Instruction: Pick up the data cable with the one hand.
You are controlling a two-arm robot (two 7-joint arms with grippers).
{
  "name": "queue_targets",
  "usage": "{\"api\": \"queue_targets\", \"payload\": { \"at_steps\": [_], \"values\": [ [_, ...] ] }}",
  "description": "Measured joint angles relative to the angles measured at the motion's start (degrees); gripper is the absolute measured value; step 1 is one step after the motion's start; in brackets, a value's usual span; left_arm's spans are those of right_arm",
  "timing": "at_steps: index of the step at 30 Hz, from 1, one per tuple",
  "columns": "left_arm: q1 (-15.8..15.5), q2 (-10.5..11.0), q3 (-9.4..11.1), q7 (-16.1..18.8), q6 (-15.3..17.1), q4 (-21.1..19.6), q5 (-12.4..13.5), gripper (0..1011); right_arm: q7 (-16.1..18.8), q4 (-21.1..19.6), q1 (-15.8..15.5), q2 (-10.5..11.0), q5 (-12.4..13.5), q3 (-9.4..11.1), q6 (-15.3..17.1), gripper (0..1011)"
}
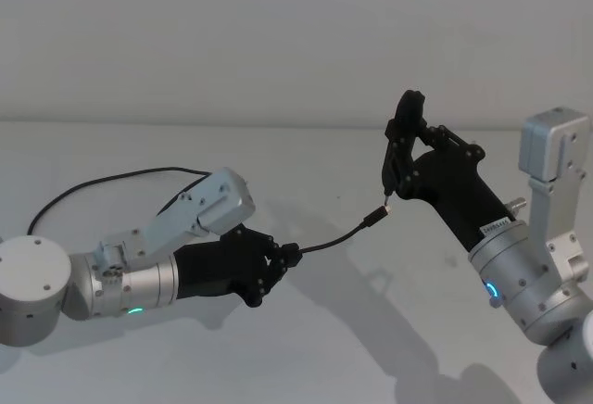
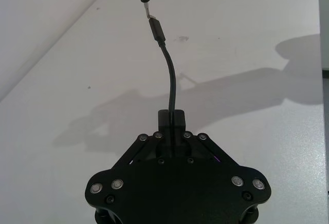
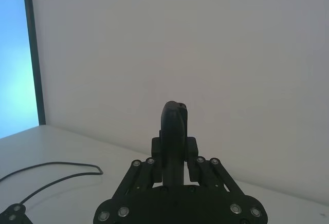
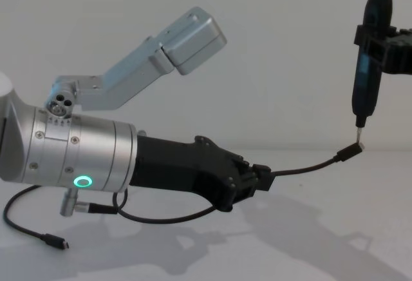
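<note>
The data cable (image 1: 324,242) is a long, thin black cord, and we see it pinched in the left gripper (image 1: 285,258), whose two short blocky fingers (image 2: 177,117) are closed on it a little way back from its plug end. From the fingers the cord rises off the white table (image 1: 306,348) in a gentle arc toward two o'clock in the head view. It ends in a small black plug (image 1: 374,216) tipped in silver, held in the air.

Behind the left gripper, the rest of the cable trails away along the table toward nine o'clock in a loose curve (image 1: 111,182). In the chest view we see it loop under the silver wrist cylinder (image 4: 71,158) with its green glowing ring (image 4: 82,181), and its far end (image 4: 56,243) lies on the table at seven o'clock.

The right gripper (image 1: 404,158) is raised at one o'clock, clamped on a slim black tool (image 4: 368,68) that stands nearly upright. The tool's pointed tip (image 4: 360,128) meets the silver end of the plug (image 4: 351,151).
</note>
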Motion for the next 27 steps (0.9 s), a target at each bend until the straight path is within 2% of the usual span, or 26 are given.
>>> {"api": "queue_targets", "payload": {
  "at_steps": [27],
  "values": [
    [0.0, 0.0, 0.0, 0.01, -0.05, -0.02, 0.0, 41, 0.34, -0.11, -0.03, -0.2, -0.09, 0.08, 0.24, 275]
  ]
}}
